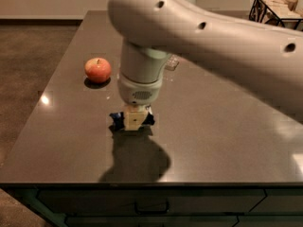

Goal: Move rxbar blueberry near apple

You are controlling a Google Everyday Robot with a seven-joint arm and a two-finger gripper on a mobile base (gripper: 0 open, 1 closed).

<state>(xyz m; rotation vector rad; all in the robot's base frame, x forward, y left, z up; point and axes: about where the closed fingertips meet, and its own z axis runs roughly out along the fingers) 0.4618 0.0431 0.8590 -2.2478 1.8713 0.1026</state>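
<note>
On the counter [227, 141], one apple [98, 70] (left, well apart); the claw [133, 121] clamps one rxbar blueberry [115, 119].

No text, brand, number or sign can be read anywhere. The gripper [134, 122], at 5 o'clock from the apple [98, 70], is clamped on the rxbar blueberry [116, 120]; only the dark blue wrapper ends show either side, and no print on them is legible. Nothing is legible on the white arm [213, 37] or on the wire basket [277, 8] at 1 o'clock on the table [227, 141].
</note>
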